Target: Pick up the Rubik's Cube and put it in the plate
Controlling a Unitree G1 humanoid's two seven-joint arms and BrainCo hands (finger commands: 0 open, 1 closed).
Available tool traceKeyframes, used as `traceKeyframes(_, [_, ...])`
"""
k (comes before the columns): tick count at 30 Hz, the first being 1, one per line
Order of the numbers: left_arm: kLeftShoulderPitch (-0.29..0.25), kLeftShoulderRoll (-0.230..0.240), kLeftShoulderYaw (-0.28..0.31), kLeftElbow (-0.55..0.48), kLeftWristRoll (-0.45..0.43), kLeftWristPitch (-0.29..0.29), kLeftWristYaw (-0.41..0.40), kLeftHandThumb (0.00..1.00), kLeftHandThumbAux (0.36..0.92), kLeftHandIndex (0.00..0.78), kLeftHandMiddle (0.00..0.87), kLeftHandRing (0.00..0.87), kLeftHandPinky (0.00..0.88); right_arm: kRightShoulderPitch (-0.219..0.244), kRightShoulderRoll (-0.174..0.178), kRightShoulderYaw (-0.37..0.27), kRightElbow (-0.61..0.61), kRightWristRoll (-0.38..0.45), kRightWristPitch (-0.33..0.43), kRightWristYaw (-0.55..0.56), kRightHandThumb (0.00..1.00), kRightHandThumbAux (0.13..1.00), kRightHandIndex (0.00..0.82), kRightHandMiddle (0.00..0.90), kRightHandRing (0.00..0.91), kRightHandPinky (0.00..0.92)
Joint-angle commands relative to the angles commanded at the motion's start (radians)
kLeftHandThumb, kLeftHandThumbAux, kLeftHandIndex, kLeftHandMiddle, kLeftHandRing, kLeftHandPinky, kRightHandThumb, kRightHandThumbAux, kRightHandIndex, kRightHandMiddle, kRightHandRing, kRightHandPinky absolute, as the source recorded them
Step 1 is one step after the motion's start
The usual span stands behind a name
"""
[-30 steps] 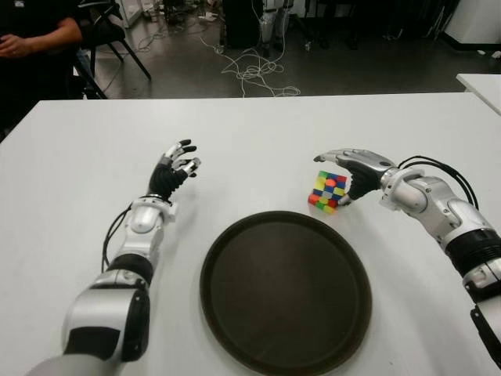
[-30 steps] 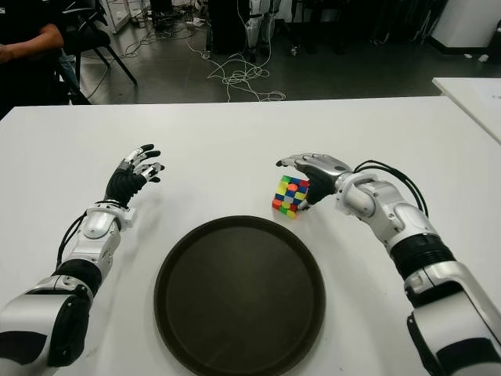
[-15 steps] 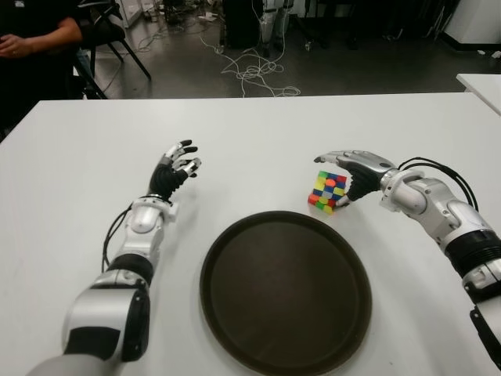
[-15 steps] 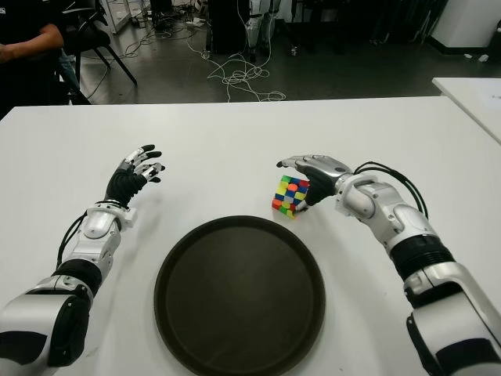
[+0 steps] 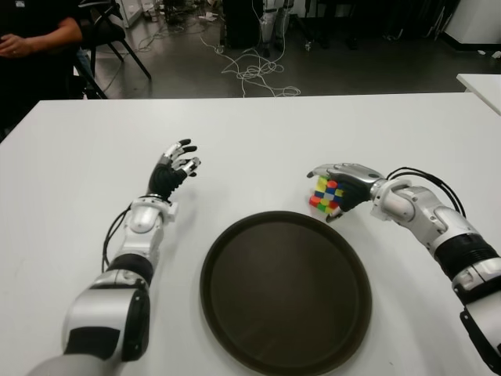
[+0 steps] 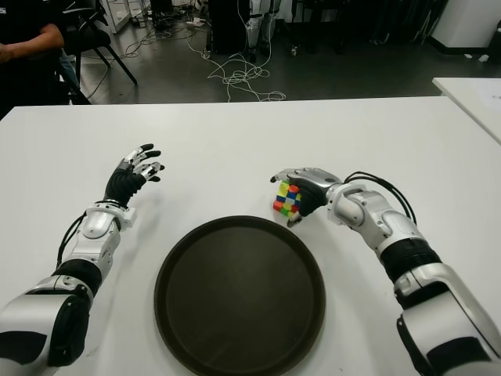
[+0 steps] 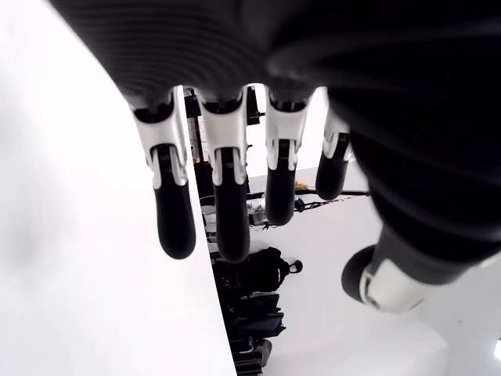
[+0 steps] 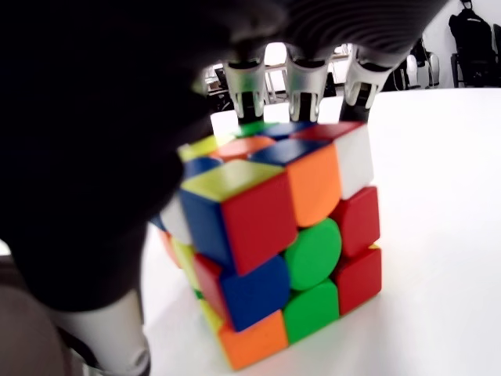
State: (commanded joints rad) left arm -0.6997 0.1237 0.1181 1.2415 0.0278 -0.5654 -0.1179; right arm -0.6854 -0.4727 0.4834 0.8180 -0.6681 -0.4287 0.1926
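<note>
The Rubik's Cube (image 5: 326, 194), with its mixed coloured stickers, sits on the white table (image 5: 258, 133) just beyond the far right rim of the round dark plate (image 5: 282, 298). My right hand (image 5: 341, 186) wraps it: fingers curl over its top and far side, and the thumb stands off the near side. In the right wrist view the cube (image 8: 274, 235) fills the palm with fingertips (image 8: 305, 78) over its far edge. My left hand (image 5: 176, 163) shows idle to the left of the plate, its fingers (image 7: 227, 204) spread with nothing in them.
A person (image 5: 31, 31) sits beyond the table's far left corner beside a chair (image 5: 117, 35). Cables (image 5: 254, 74) lie on the floor behind the table. A second white table's corner (image 5: 481, 82) shows at the far right.
My right hand has slid left onto the cube and curled its fingers around it, the cube staying about where it was. The left hand has not moved.
</note>
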Motion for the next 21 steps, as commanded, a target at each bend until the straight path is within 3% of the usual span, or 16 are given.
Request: traceKeyframes(21, [0.000,0.001,-0.005,0.004,0.002,-0.002,0.013,0.187,0.663,0.161,0.204,0.287,0.393,-0.013,0.030,0.030,0.053,-0.028,0.015,-0.030,0.000,0.844,0.192,0.207,0.191,0.130])
